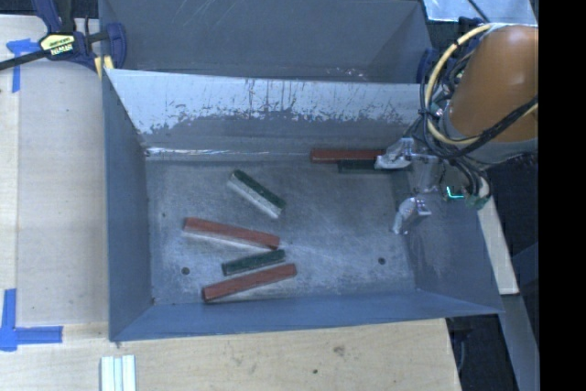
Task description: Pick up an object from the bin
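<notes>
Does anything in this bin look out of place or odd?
Nothing damaged. A red-brown bar with a dark green bar lies against the back wall, beside the end effector, apart from the other bars.

Well left of the gripper (403, 188) lie four bars. Nearest is a green-and-white bar (256, 193), tilted. Farther left and toward the front are a red-and-white bar (231, 233), a dark green bar (253, 263) and a red-brown bar (249, 282) — the last two side by side.
</notes>
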Robot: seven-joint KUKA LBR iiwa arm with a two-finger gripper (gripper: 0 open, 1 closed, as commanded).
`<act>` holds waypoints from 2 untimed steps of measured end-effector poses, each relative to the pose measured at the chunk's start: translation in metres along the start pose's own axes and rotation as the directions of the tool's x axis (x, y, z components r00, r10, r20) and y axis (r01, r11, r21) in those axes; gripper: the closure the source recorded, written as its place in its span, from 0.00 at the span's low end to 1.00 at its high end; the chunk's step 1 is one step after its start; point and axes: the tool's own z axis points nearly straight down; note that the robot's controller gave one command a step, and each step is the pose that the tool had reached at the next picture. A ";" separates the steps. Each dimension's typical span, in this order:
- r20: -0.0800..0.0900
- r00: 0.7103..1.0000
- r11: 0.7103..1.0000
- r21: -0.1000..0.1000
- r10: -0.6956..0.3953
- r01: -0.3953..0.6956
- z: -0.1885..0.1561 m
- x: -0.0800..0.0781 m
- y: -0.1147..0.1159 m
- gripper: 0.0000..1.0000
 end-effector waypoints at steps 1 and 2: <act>0.008 1.000 1.000 0.001 -0.002 0.002 -0.004 -0.002 0.000 0.00; 0.010 0.999 0.999 0.002 -0.042 0.042 0.004 -0.035 0.003 0.00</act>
